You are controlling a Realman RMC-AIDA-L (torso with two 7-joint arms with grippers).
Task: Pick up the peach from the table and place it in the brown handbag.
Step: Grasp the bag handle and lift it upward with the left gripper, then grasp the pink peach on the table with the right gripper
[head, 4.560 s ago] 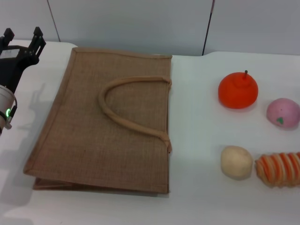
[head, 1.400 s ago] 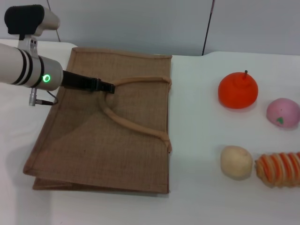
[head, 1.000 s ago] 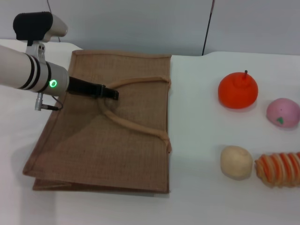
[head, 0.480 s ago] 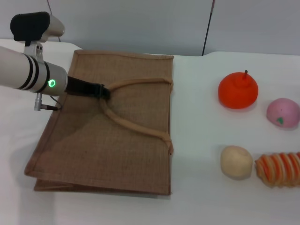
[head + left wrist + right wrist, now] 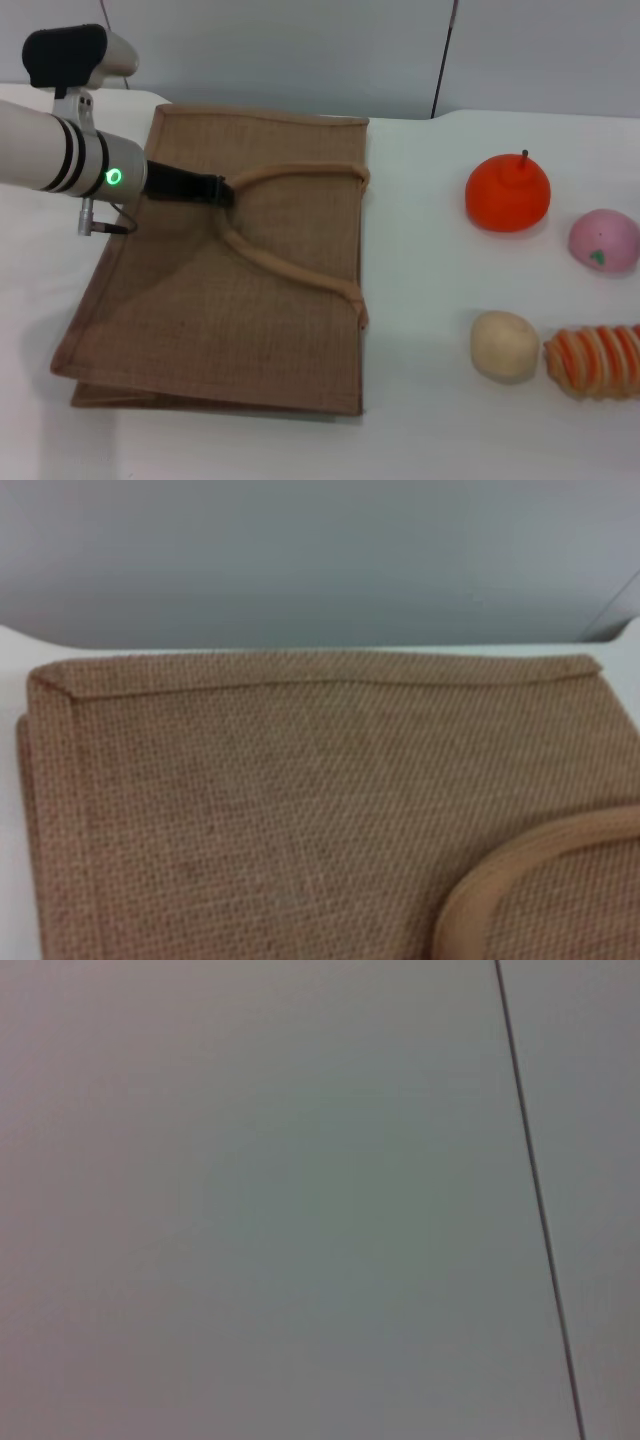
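Note:
The peach (image 5: 604, 241) is a small pale-pink fruit with a green leaf mark, lying at the table's right edge. The brown handbag (image 5: 200, 300) lies flat on the left half of the table. My left gripper (image 5: 222, 190) reaches in from the left over the bag and is shut on the bend of its upper looped handle (image 5: 290, 270). The left wrist view shows the bag's weave (image 5: 250, 810) and a piece of the handle (image 5: 520, 870), but no fingers. My right gripper is out of view.
An orange-red stemmed fruit (image 5: 507, 192) sits left of and behind the peach. A beige ball (image 5: 504, 345) and an orange-striped piece (image 5: 596, 361) lie nearer the front right. The right wrist view shows only a plain grey wall.
My left arm came in from the far left onto the bag and closed on the handle's bend. In the last second it barely moved while closing on the handle.

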